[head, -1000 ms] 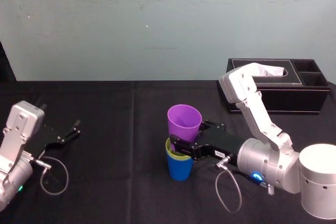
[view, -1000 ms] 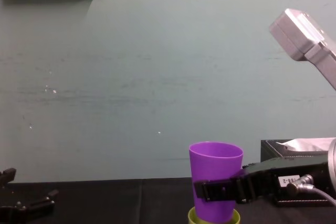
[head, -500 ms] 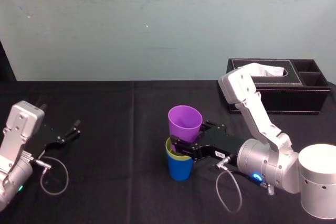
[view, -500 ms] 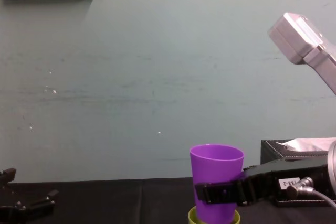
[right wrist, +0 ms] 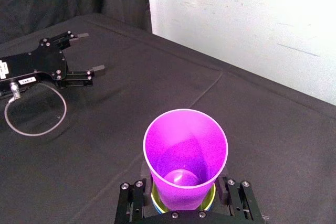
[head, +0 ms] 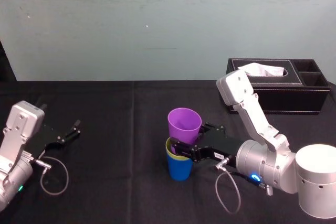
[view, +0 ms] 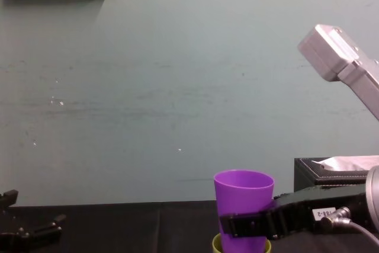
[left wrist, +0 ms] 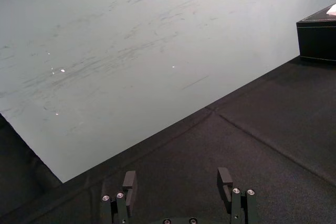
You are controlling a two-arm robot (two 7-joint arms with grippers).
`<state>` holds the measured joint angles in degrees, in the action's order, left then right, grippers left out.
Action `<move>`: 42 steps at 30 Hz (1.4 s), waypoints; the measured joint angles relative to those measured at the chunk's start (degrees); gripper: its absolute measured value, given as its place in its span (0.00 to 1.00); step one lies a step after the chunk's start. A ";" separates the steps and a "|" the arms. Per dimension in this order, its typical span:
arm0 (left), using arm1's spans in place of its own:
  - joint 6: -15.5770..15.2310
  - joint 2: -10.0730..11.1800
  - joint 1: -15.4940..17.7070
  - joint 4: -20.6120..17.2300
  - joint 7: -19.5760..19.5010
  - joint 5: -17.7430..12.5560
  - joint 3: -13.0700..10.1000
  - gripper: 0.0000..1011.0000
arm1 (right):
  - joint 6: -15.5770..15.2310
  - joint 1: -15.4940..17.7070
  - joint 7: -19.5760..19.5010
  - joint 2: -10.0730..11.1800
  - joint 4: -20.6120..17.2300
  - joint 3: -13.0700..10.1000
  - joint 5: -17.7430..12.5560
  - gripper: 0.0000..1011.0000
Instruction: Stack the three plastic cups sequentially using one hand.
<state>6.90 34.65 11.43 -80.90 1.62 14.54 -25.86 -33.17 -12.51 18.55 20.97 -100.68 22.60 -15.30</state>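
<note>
Step in hand: last of the three, by the look of it, seating the purple cup (head: 184,124) into the pair already nested.
Purple cup (view: 243,202): upright, mouth up, near the middle of the worktop (head: 115,145). Base down inside the yellow-green cup (head: 169,148), most of its wall standing proud of that rim.
Yellow-green cup (view: 217,243): sunk in the blue cup (head: 179,169), just a rim showing above it.
Blue cup: standing on the worktop, bottom of the stack.
Right gripper (head: 188,139): reaching in from the right, level with the lower half of the purple cup. Jaws closed on its wall, one on either side.
Right wrist view: looking down at a slant into the purple cup (right wrist: 185,156), centred over the rim beneath.
Left gripper (head: 68,132): parked low over the worktop, far off to the left, jaws apart and holding nothing.
Tissue box (head: 278,90): back right, well apart from the stack.
Progress: two nested, third partly in, probably not bottomed out yet.
Next move calls for: a straight push down with the cup kept upright and centred, then jaws opened and drawn back to the right without dragging the stack.
Watch for: a tilt on the way down jamming the taper, or the light stack tipping on release.
</note>
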 joint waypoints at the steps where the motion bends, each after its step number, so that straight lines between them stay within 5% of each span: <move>1: 0.00 0.00 0.00 0.00 0.00 0.00 0.00 0.99 | 0.01 -0.03 0.00 -0.01 0.08 0.03 0.00 0.70; 42: 0.00 0.00 0.00 0.00 0.00 0.00 0.00 0.99 | 0.61 -0.52 0.35 -0.66 2.23 1.04 0.20 0.70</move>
<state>6.91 34.65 11.43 -80.90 1.62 14.55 -25.86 -32.56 -13.03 18.90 20.31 -98.45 23.65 -15.10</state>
